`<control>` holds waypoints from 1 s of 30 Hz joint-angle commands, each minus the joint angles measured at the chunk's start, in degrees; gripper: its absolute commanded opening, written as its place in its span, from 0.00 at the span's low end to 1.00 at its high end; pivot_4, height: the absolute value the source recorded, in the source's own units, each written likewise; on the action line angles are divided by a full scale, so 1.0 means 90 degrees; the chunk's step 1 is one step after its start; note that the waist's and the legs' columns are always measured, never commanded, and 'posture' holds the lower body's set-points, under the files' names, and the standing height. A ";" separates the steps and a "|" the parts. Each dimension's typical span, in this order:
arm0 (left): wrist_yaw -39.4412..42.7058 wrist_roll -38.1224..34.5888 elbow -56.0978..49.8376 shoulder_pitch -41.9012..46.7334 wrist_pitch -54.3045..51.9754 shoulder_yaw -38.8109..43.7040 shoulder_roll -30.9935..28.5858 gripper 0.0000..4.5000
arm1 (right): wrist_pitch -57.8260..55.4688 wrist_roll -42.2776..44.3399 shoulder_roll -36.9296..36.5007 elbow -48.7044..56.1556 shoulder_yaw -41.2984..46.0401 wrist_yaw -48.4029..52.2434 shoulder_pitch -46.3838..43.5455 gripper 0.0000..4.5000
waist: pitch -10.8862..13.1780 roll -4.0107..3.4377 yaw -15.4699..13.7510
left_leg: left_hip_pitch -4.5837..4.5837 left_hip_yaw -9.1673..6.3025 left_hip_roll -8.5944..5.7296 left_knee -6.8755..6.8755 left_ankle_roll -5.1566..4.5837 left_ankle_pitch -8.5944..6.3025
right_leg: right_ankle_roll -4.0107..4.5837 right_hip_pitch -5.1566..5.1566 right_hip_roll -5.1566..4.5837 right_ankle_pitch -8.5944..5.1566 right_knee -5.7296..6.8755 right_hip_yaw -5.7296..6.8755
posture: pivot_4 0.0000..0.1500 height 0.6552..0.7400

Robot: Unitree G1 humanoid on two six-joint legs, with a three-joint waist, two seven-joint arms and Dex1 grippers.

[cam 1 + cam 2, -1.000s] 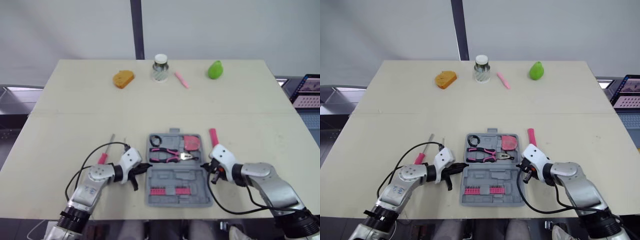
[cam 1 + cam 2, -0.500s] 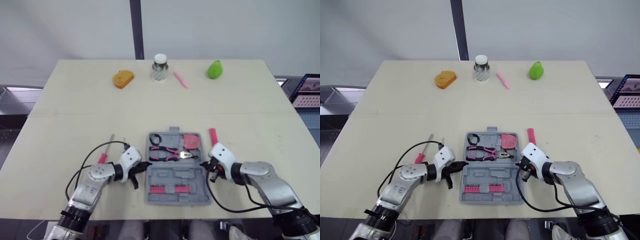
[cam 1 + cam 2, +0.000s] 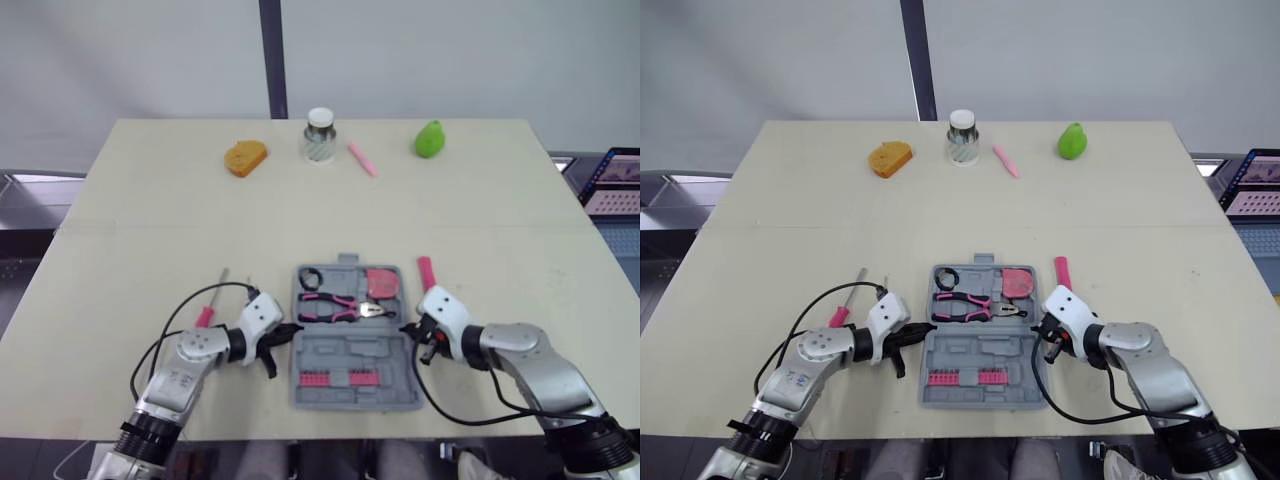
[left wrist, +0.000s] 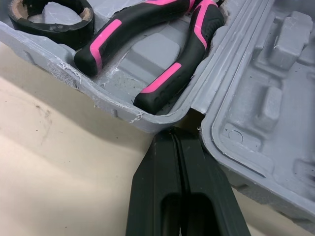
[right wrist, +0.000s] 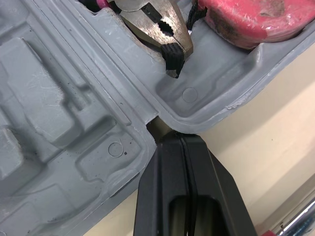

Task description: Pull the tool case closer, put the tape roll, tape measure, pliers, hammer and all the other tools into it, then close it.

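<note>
Table [image 3: 150, 230]: pale and wide, carrying everything below.
Tool case [image 3: 350, 352]: grey, lying open and flat near the table's front edge, between the two arms. The far half holds tools; the near half shows moulded recesses, most of them bare.
Left gripper [image 4: 178, 135]: low on the table at the case's left side. Its black fingers are pressed together, and the tip sits at the notch where the two halves of the case meet.
Right gripper [image 5: 178, 140]: at the case's right side, at the matching notch. Its fingers are likewise pressed together with nothing between them, the tip against the case edge.
Pliers [image 3: 335, 306]: black and pink handles, lying across the far half, metal nose toward the right gripper.
Screwdriver [image 3: 210, 310]: pink handle, on the table left of the case, beside the left arm.
Pink handle [image 3: 427, 270]: on the table just right of the case, beyond the right gripper; its near end is hidden.
Tape measure [image 3: 381, 284]: red-pink, in the far right corner of the case.
Tape roll [image 3: 311, 278]: black ring, in the far left corner of the case.
Jar [image 3: 320, 135]: white lid, at the far edge.
Green object [image 3: 430, 139]: far edge, to the right of the jar.
Orange object [image 3: 245, 157]: far edge, to the left of the jar.
Pink marker [image 3: 362, 158]: just right of the jar.
Bits [image 3: 335, 381]: a pink row in the near half of the case.
</note>
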State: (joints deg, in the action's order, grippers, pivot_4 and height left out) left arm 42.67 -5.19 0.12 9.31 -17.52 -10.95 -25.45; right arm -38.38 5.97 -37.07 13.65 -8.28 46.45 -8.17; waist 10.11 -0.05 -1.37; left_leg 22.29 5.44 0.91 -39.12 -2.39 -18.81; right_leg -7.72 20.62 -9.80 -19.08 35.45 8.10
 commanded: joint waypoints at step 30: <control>0.0470 -0.2291 -0.2435 -0.0416 -0.1899 0.1977 -0.0787 0.00 | -0.0042 0.1393 -0.1220 0.1294 0.1451 0.0631 0.1116 0.01 | 0.0030 -0.0006 0.0006 | 0.0022 -0.0007 0.0003 0.0010 -0.0004 -0.0002 | -0.0004 -0.0001 0.0019 0.0002 -0.0016 0.0019 | 1.00 0.47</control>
State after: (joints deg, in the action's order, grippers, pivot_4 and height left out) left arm 45.71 -23.01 -18.10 6.60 -34.04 4.04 -31.20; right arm -37.96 15.69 -46.74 22.01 1.52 50.08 1.14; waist 10.38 -0.11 -1.31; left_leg 22.49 5.40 0.94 -39.03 -2.42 -18.83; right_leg -7.76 20.63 -9.62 -19.06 35.30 8.25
